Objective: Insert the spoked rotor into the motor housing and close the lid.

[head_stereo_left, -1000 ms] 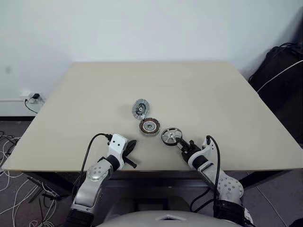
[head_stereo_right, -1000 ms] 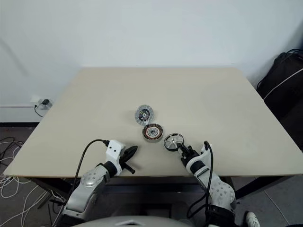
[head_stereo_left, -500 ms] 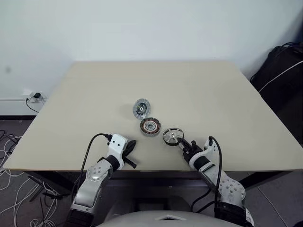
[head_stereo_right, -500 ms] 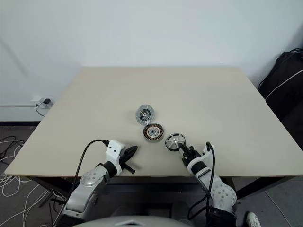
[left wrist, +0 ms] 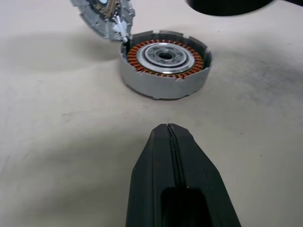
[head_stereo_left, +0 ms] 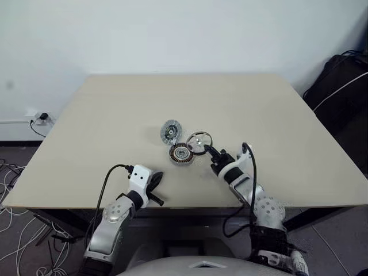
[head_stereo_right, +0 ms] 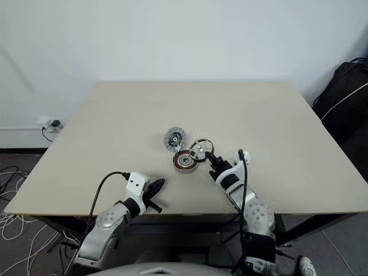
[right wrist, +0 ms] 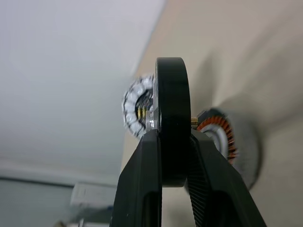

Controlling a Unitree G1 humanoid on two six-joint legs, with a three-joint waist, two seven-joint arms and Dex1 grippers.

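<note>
while clamped in right gripper (head_stereo_left: 208,152), spoked rotor (head_stereo_left: 199,141) beside motor housing (head_stereo_left: 181,153)

A pale beige desk (head_stereo_left: 115,115) carries the motor housing (head_stereo_left: 181,153) near its middle, toward the near edge. The lid (head_stereo_left: 171,131) leans tilted against the housing's far side.

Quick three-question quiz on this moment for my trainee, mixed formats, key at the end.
1. True or false: the right end effector grips the spoked rotor by its rim.
2. Where is the lid? A) on the motor housing B) on the table beside the housing C) in the left end effector
3. Fill in: the left end effector's fingers are ____.

Key: 1 true; 2 B; 3 shut
</note>
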